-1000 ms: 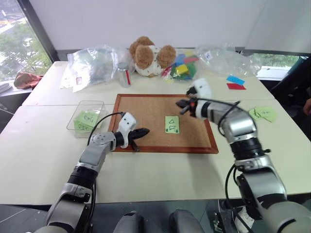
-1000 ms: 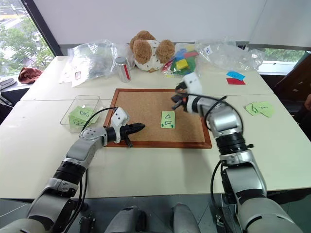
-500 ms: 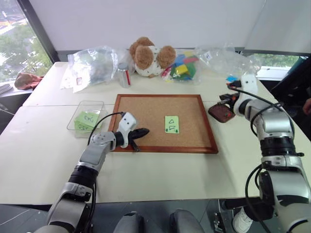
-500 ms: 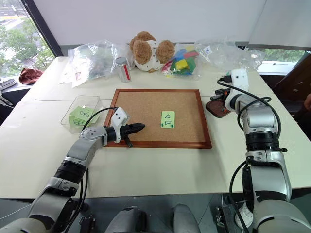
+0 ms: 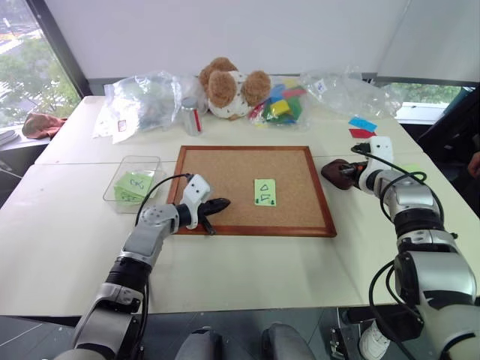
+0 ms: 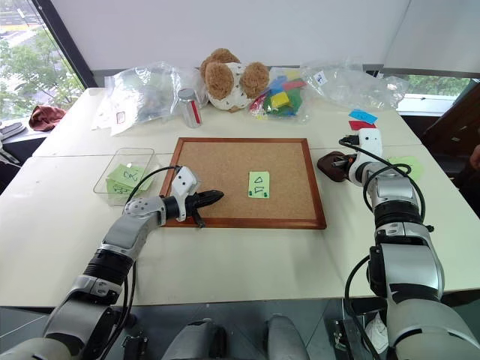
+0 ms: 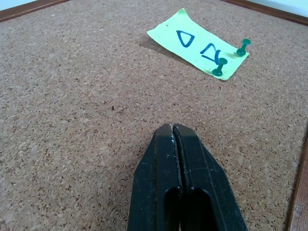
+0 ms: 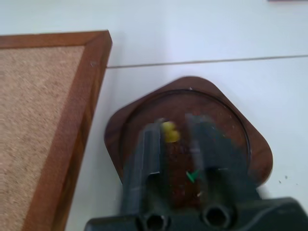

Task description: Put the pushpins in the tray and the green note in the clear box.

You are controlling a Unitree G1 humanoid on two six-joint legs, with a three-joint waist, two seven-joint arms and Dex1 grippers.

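On the right half of the wood-framed cork board (image 5: 255, 189), the small light-green square paper note (image 5: 265, 191) is found lying flat, marked with hand-drawn triangle-like figures. Its slightly longer axis is seen to run from the near edge of the board toward the far edge, and it is fixed along its near edge by two tiny green-headed pushpins (image 7: 231, 58) standing a little tilted. Bare cork is left all round the note, with wide open room toward the board's left edge. Over the near-left corner of the board the left end effector (image 5: 219, 204) is held, its two black fingers pressed together on nothing, pointing across the cork toward the note but well apart from it. Just beside the right edge of the board, on the white table (image 5: 240, 270), the small dark reddish-brown tray with rounded corners (image 8: 236, 120) is set; a yellow-headed pin (image 8: 168, 132) and a small green one (image 8: 192, 176) are seen inside it. Above the tray the right end effector (image 8: 178, 139) is held with its fingers parted and nothing between them. Near the left edge of the board the small clear plastic box (image 5: 135, 182) is placed, with pale-green scribbled notes (image 5: 133, 184) inside.
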